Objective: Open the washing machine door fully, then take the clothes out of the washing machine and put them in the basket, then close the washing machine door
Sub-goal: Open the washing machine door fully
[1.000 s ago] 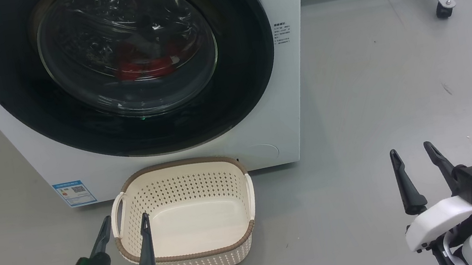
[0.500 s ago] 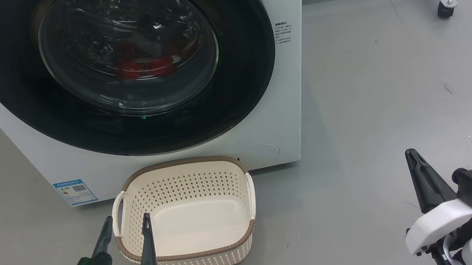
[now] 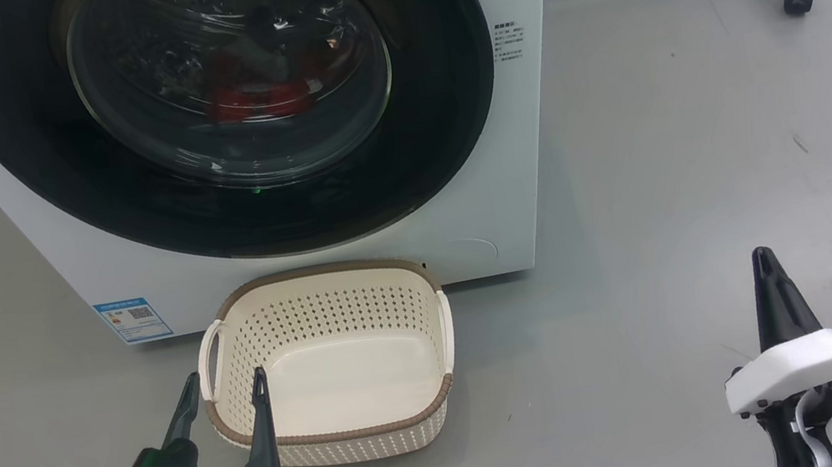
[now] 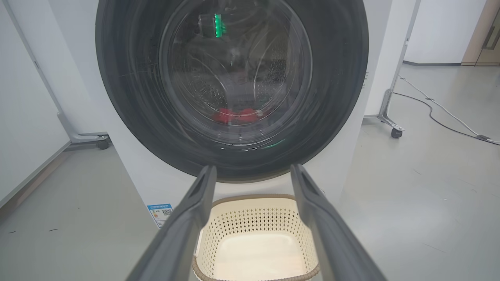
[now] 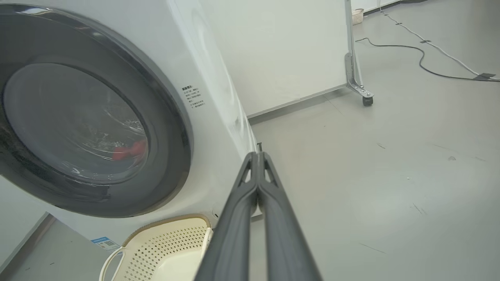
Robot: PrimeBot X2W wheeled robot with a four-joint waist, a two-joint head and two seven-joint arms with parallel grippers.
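I see the washer (image 3: 495, 203) standing at the far left of the floor (image 3: 669, 182). Its door (image 3: 84, 221) is shut flush against the front. Through the glass I can make out the clothes (image 3: 258, 95), a red heap low in the drum, blurred by reflections. The basket (image 3: 328, 316) sits on the floor just in front of the washer, below the door, and nothing lies in it. A blue label (image 3: 132, 319) is on the washer's lower left corner.

My left gripper (image 3: 225, 377) hangs at the near left, its jaws spread wide and holding nothing. Its fingertips overlap the basket's near left corner in the head view. I cannot tell whether they touch the rim. In the left wrist view the fingers (image 4: 195, 218) frame the basket and point toward the door.

My right gripper (image 3: 762, 256) is at the near right over bare floor, well apart from the washer and basket. Its jaws are pressed together on nothing. In the right wrist view its fingers (image 5: 254, 195) meet along their length, aimed at the washer's right front edge.
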